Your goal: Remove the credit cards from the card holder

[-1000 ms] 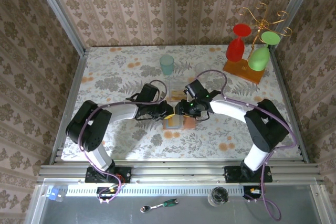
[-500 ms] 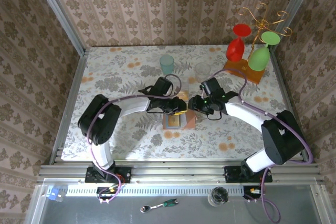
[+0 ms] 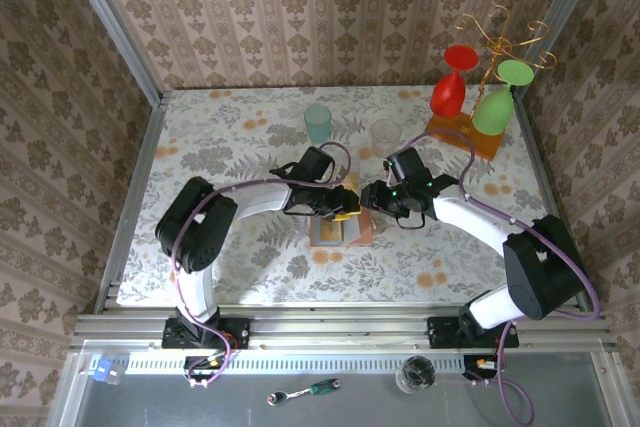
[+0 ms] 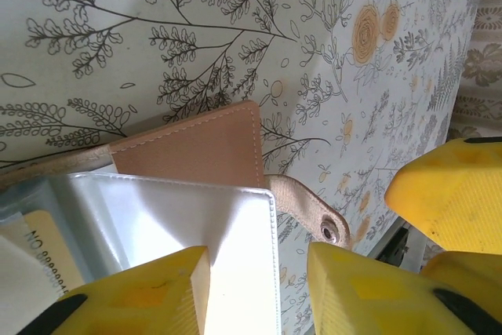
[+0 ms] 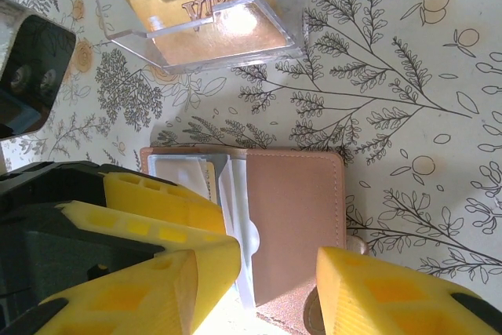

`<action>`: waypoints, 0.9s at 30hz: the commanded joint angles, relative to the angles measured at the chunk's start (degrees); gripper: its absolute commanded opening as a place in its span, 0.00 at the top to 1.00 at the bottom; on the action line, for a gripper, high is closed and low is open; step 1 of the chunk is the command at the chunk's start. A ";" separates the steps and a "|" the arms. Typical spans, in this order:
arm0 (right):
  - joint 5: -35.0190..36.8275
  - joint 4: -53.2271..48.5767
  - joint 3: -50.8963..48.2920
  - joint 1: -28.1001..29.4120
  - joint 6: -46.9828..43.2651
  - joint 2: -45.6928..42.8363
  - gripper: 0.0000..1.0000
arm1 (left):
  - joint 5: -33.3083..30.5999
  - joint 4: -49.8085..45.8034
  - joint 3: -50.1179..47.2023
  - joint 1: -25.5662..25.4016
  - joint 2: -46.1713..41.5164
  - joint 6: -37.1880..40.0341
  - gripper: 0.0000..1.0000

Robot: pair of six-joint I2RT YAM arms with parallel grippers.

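The tan card holder (image 3: 336, 233) lies open on the table, its clear sleeves (image 4: 196, 221) fanned out. A gold credit card (image 4: 45, 247) sits inside a sleeve and also peeks out as a thin strip (image 5: 205, 182). My left gripper (image 3: 343, 210) is open and low over the sleeves (image 4: 259, 288), with a sleeve's edge under the gap. My right gripper (image 3: 369, 199) is open (image 5: 267, 296) over the tan cover flap (image 5: 298, 217). The snap strap (image 4: 318, 213) sticks out to the side.
A clear plastic case (image 5: 196, 17) holding a gold VIP card lies just beyond the card holder. A teal cup (image 3: 318, 123) and a clear glass (image 3: 386, 132) stand farther back. At the back right, a rack on an orange base (image 3: 462, 135) holds red and green glasses.
My left gripper has slid right onto the card holder and its jaws have widened. My right gripper has drawn back a little to the right.
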 commanded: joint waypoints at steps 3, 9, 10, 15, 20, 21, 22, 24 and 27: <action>0.13 -0.45 -1.15 0.44 1.04 -1.44 0.55 | 3.44 1.35 1.81 -0.29 1.97 0.76 0.61; 0.15 -0.59 -0.94 0.50 1.21 -1.26 0.55 | 4.03 1.93 1.82 -0.33 2.80 0.37 0.59; 0.15 -0.68 -0.92 0.52 1.22 -1.22 0.55 | 4.06 2.08 1.82 -0.32 2.71 0.34 0.58; 0.24 -0.59 -0.86 0.79 1.48 -1.23 0.55 | 3.37 2.36 0.99 -0.26 1.47 0.67 0.58; 0.11 -0.18 -0.16 1.73 1.98 -0.57 0.56 | 1.38 3.41 -1.55 0.59 -1.40 0.45 0.61; 0.23 -0.17 0.17 2.05 2.09 -0.32 0.56 | 1.21 3.96 -2.31 0.95 -2.33 0.27 0.62; 0.24 -0.11 0.49 2.39 2.23 0.01 0.57 | 1.21 4.26 -3.08 1.25 -3.08 0.17 0.63; 0.24 0.03 1.31 3.35 2.49 0.84 0.58 | -0.74 4.86 -4.87 2.11 -4.89 0.01 0.64; 0.32 0.08 2.74 4.88 2.94 2.52 0.58 | -1.65 4.86 -7.56 3.45 -7.42 0.25 0.66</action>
